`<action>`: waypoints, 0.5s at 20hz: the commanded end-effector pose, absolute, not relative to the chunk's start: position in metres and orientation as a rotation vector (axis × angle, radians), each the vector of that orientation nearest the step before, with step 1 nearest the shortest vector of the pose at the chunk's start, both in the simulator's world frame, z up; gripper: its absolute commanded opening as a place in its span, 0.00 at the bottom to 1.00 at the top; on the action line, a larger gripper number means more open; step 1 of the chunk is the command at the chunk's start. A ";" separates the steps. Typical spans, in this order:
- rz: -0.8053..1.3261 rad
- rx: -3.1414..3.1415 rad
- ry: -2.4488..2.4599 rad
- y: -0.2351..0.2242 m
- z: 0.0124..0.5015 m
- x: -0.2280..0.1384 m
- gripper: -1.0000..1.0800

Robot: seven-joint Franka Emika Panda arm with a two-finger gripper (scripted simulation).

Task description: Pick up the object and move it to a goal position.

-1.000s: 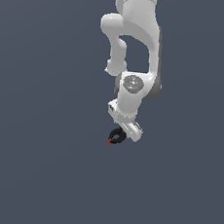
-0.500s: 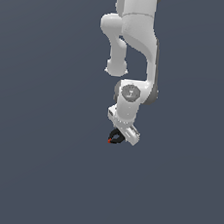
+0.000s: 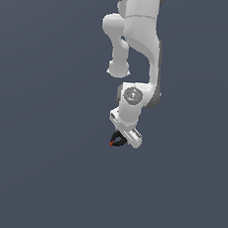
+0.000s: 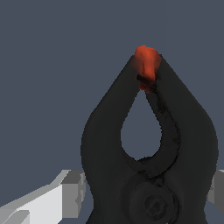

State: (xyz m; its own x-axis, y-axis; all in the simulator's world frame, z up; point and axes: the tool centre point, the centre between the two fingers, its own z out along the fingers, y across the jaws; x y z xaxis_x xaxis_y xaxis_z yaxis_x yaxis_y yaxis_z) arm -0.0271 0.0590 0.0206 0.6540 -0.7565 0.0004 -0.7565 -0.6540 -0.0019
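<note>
End effector (image 3: 119,139) grips unlabelled black clamp (image 4: 148,148).

Arm (image 3: 139,34): mostly white, shiny, no marks. Grey round cap (image 3: 133,94) on wrist joint, dark grey patches just beside cap. Gripper (image 3: 121,138): white, light grey shading on fingers (image 4: 72,192). Object (image 3: 117,139): black, dull, a bit speckled on one side; tip red-orange, brightest at very end. Background behind arm: plain dark blue-grey, no pattern.
</note>
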 end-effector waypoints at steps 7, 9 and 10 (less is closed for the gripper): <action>-0.001 -2.856 1.306 0.060 0.023 -0.027 0.00; -0.001 -2.856 1.306 0.061 0.028 -0.026 0.00; -0.001 -2.856 1.306 0.061 0.031 -0.026 0.00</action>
